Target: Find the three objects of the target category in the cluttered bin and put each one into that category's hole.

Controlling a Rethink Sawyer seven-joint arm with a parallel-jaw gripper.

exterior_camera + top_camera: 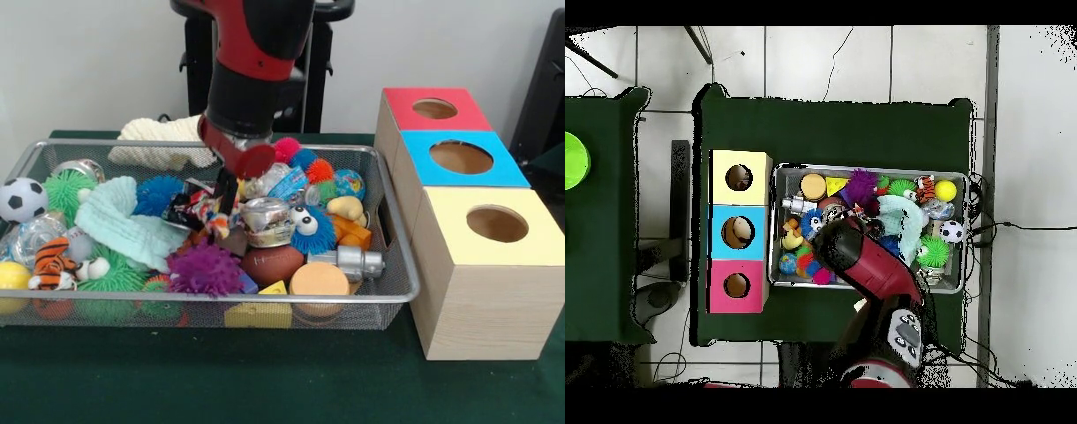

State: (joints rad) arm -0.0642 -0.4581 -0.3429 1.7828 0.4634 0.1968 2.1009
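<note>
The red and black arm's claw [225,212] is lowered into the middle of the silver wire-mesh bin [399,265] on the green worktop [265,380], presumably to search the toys, though its opening cannot be told; 3 holed wooden boxes [494,265] are set just beside the bin.

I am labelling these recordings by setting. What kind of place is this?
Probably a robotics lab: a robot arm reaches into a wire bin of toys beside three coloured sorting boxes on a green-covered table.

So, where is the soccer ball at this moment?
In the front view, the soccer ball sits at the bin's far left edge, beside the green spiky ball.
</note>
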